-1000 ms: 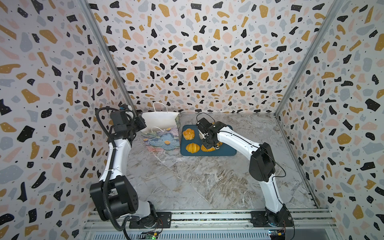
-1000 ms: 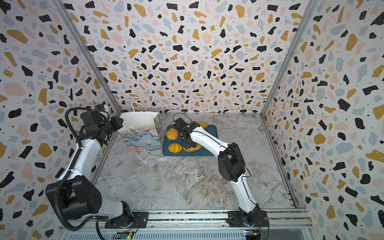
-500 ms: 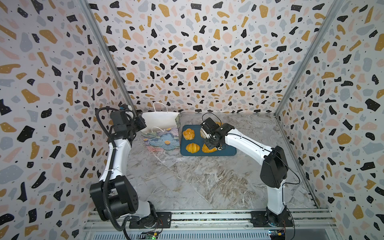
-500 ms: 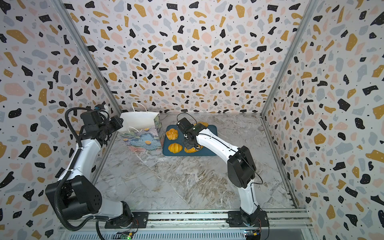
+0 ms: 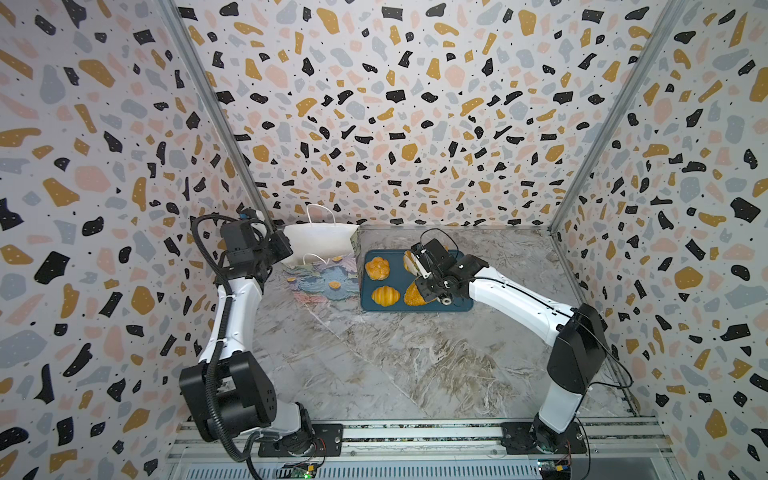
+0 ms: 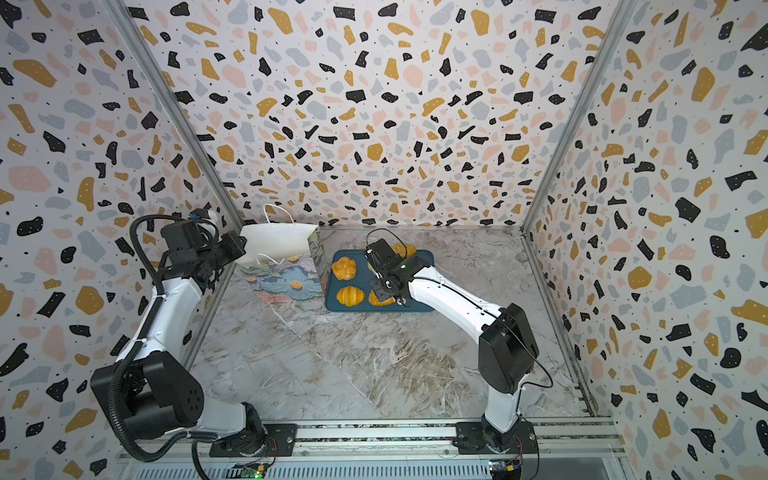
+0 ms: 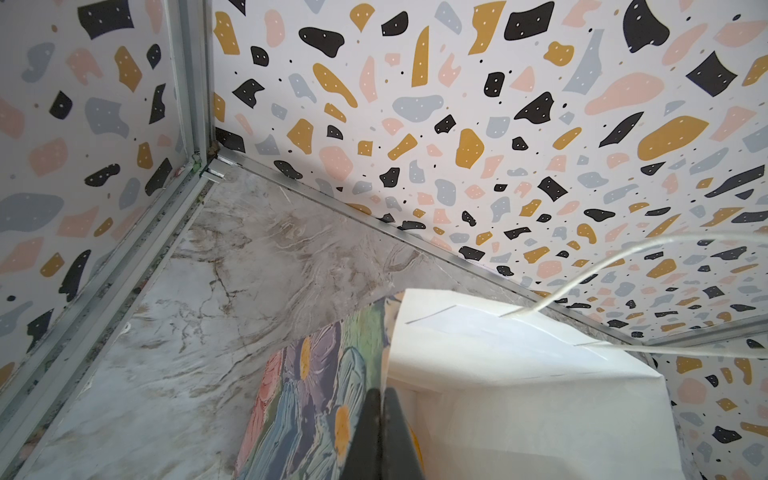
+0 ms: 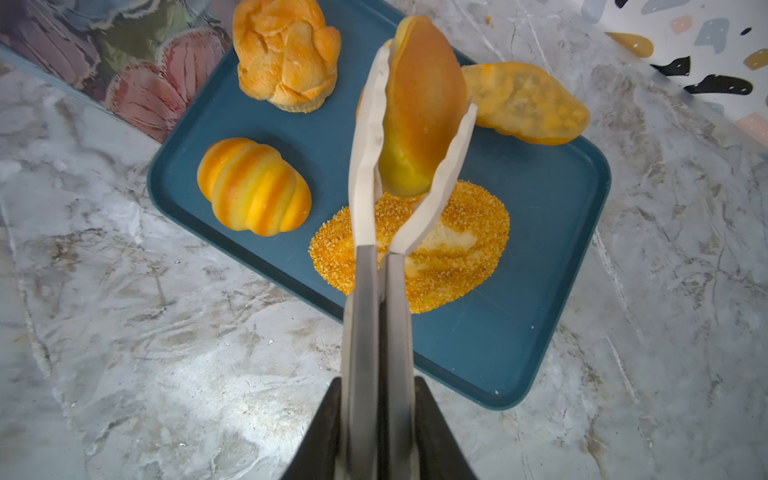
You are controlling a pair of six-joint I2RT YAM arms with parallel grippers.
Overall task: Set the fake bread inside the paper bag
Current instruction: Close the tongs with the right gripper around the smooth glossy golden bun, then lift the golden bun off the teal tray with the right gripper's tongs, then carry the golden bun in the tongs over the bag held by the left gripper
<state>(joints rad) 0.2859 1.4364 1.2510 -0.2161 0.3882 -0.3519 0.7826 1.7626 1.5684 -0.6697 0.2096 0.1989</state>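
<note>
5 fake breads (image 8: 253,187): 4 on 1 tray (image 8: 540,270), 1 in tongs (image 8: 365,145).

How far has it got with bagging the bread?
Done: no bread shows in the bag yet, though its bottom is hidden. In hand: left gripper pinches the bag's rim; right gripper holds tongs clamping a bun above the tray. To go: knotted roll, ridged roll, seeded loaf and flat bread on the tray.

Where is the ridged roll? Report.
In a top view the ridged roll lies on the blue tray's near-left corner, between the paper bag and the seeded loaf.
</note>
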